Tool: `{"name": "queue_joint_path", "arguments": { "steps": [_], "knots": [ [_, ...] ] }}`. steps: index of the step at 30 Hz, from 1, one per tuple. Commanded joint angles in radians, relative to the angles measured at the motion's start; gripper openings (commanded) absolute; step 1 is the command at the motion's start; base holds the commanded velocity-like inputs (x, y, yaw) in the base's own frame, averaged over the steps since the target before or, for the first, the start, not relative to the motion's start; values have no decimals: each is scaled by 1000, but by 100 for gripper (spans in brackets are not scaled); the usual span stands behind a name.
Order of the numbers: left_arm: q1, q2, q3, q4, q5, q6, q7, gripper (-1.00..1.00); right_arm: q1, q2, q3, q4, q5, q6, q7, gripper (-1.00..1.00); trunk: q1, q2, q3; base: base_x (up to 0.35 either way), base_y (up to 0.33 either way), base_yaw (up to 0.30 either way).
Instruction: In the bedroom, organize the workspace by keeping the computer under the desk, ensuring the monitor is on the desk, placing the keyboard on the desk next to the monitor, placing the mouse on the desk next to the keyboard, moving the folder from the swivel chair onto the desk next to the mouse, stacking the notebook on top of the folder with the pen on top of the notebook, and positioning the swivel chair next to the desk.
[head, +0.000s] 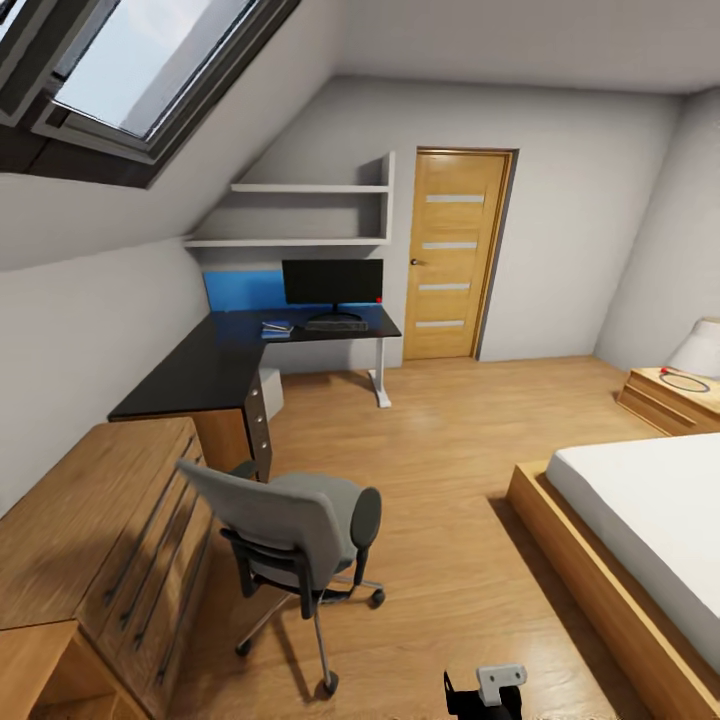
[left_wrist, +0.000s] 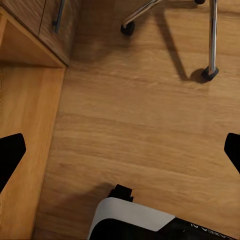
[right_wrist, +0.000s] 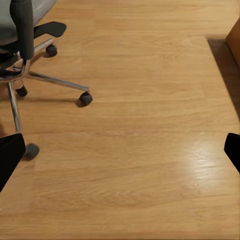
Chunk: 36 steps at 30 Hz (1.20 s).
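Grey swivel chair (head: 290, 525) mid-floor, monitor (head: 332, 283) on black desk (head: 215, 365) — upright

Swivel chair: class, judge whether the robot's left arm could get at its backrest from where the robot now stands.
Probably yes. The swivel chair stands just ahead on open floor, backrest turned toward the robot, nothing between. The left gripper hangs open above the floor near the chair's castors, so it must be raised first.

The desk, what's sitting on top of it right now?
On the desk stand the monitor, the keyboard before it, and a small blue-grey item, too small to identify. The near stretch is bare.
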Motion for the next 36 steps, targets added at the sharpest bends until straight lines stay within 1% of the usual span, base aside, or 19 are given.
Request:
{"name": "queue_joint_path", "arguments": {
  "steps": [1,10,16,25,36],
  "knots": [
    [-1,1,-8,-1,11,-5,5,100,-1,1,9,2,-10,-4,-2,100,0,-2,-2,-140,116,0],
    [-1,1,-8,-1,11,-5,5,100,-1,1,9,2,-10,-4,-2,100,0,-2,-2,-141,106,0],
    [-1,1,-8,-1,11,-5,5,100,-1,1,9,2,-10,-4,-2,100,0,-2,-2,-24,46,0],
    [-1,1,-8,-1,11,-6,5,100,-1,1,10,2,-10,-4,-2,100,0,-2,-2,-4,163,0],
    [-1,1,-8,-1,11,-6,5,100,-1,1,9,2,-10,-4,-2,100,0,-2,-2,0,26,0]
  ]
}}
